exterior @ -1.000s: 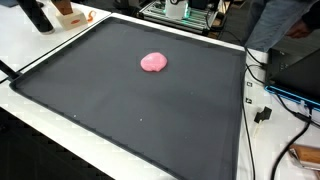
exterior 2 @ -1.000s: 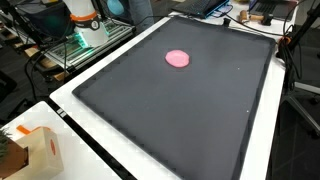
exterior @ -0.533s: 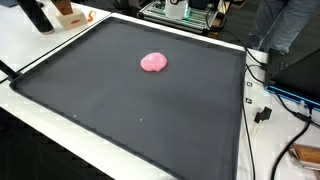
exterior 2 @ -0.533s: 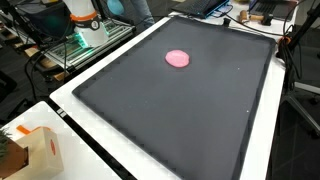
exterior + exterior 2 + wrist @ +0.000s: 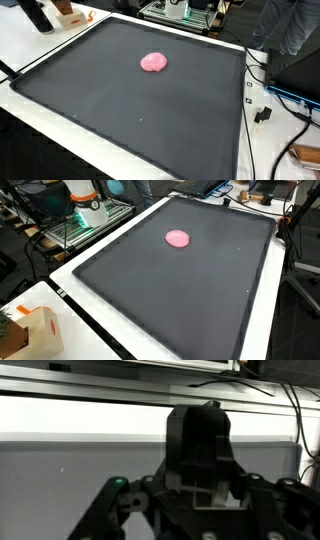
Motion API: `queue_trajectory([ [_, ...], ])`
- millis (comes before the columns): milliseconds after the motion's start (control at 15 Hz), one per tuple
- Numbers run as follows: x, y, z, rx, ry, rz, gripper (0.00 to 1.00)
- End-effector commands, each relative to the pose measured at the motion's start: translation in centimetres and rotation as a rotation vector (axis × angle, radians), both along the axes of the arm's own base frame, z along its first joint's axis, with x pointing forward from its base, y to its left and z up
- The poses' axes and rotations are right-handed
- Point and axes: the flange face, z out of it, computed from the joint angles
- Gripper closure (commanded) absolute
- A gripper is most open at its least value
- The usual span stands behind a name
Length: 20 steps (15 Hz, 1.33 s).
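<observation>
Bystander (image 5: 293,25) further sideways; rounded pink lump (image 5: 153,62) unmoved on dark mat (image 5: 150,115); fingers (image 5: 108,510), spread indiscernible.

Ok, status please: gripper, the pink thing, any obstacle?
Gripper seen only in wrist view, jaws unclear. Pink lump lies alone on black mat. Nothing near it.

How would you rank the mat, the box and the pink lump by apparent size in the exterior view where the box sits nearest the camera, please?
Largest to smallest:
mat
box, though its nearness to the camera inflates it
pink lump
</observation>
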Motion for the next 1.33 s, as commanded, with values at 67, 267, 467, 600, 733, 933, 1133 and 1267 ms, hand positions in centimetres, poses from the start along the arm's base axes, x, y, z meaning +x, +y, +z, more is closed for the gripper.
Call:
queue_trajectory([
  [67, 0.0, 0.0, 0.0, 0.000, 0.000, 0.000, 0.46],
  [267, 0.9, -0.5, -0.1, 0.054, -0.019, 0.004, 0.71],
  [467, 2.3, -1.1, -0.6, 0.158, -0.089, 0.021, 0.71],
  [600, 3.4, -1.6, -1.0, 0.222, -0.161, 0.034, 0.71],
  [733, 4.7, -2.2, -1.5, 0.265, -0.240, 0.044, 0.71],
  [933, 6.7, -2.7, -2.6, 0.320, -0.349, 0.066, 0.71],
  [1133, 8.5, -2.8, -4.3, 0.373, -0.421, 0.078, 0.71],
  [1267, 9.5, -2.9, -5.4, 0.404, -0.459, 0.084, 0.71],
])
